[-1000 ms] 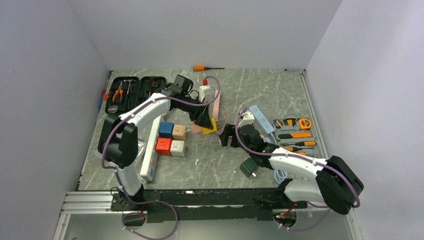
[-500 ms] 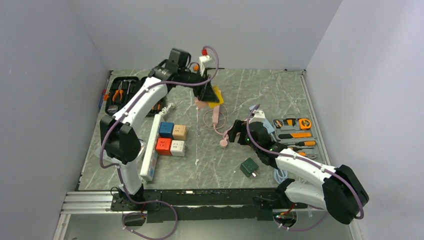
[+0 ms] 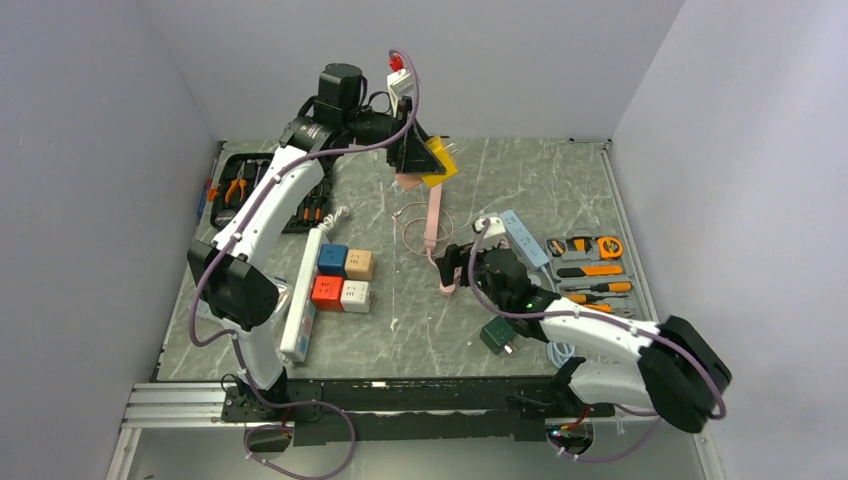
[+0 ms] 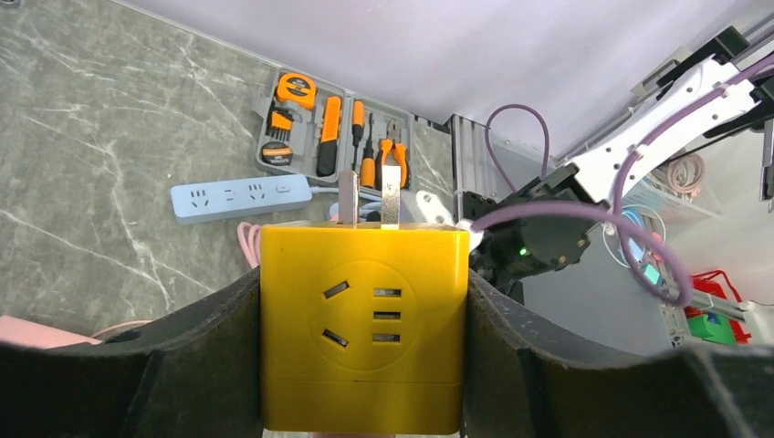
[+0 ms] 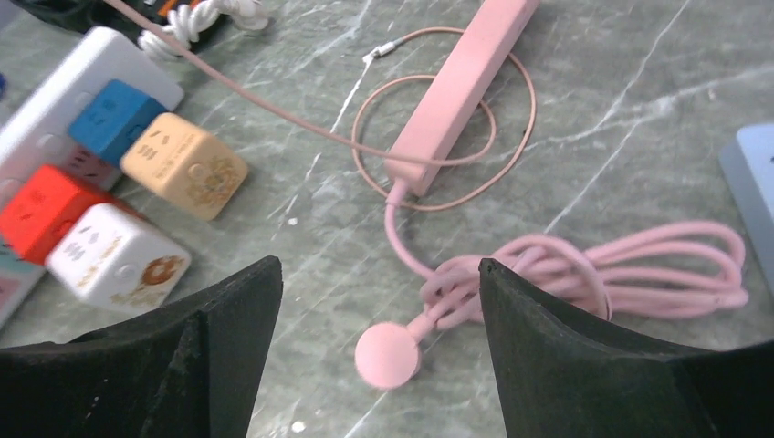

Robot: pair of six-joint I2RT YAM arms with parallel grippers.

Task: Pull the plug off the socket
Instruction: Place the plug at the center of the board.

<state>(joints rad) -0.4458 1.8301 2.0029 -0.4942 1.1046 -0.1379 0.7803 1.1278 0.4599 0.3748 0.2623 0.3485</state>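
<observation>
The left end effector [image 3: 418, 152] is gripping the yellow plug [image 4: 363, 328] by its sides, jaws partly spread, holding it high over the far side of the bench [image 3: 560, 180], well clear of the pink power strip [image 3: 433, 215] lying below. The right end effector [image 3: 452, 268] is hovering wide open and empty above the strip's coiled pink cord [image 5: 584, 265]. Coloured cubes [image 3: 343, 277], a blue power strip [image 3: 524, 238] and a green adapter [image 3: 498, 334] are sitting nearby.

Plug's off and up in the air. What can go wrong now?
1. The left tool pinches the yellow adapter only by its smooth sides and holds it high; a slip could drop it.
2. The right tool hangs open just over the coiled pink cord; moving off low could snag it and drag the pink strip.
</observation>
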